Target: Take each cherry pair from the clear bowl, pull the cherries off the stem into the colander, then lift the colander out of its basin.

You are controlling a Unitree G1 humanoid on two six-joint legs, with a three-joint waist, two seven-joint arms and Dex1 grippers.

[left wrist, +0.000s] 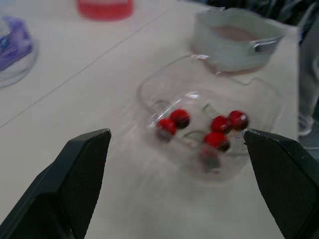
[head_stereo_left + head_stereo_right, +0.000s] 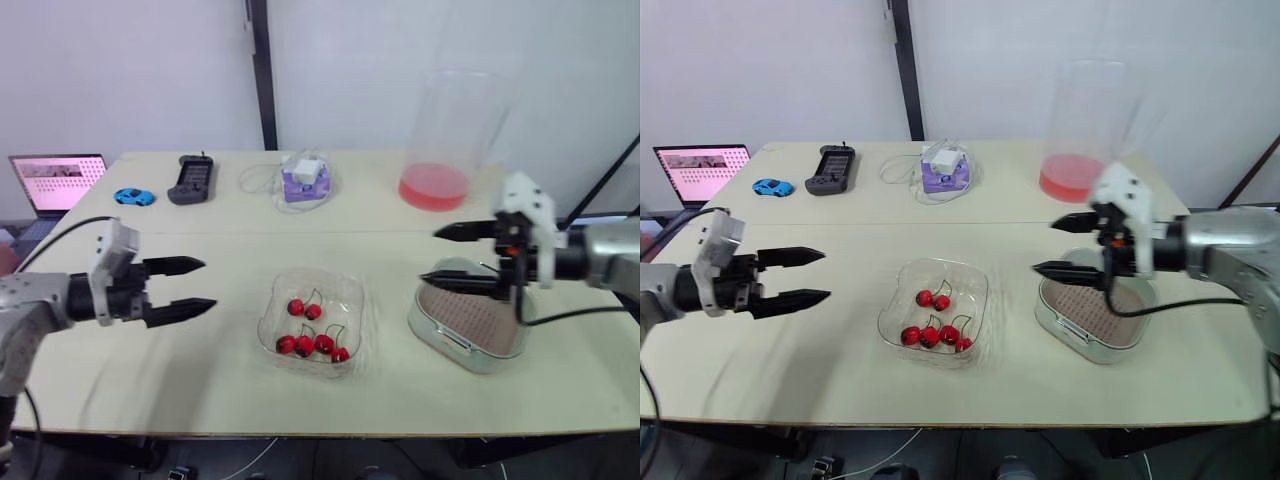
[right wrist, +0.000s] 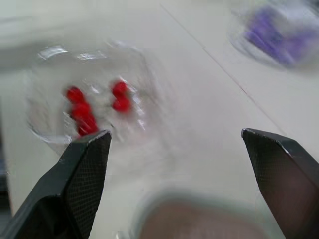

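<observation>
Both empty and spread, left claw and right claw flank the clear bowl

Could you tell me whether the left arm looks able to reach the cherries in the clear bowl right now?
Probably yes. The left gripper is open, beside the open-topped clear bowl, with bare table between them; the right gripper hangs over the colander, away from the cherries.

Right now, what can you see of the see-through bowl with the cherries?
The clear bowl looks like thin plastic, squarish with rounded corners and a wavy rim. It sits upright on the pale table, near the middle, left of the basin and apart from it. Six red cherries on dark stems lie inside. Nothing grips it.
</observation>
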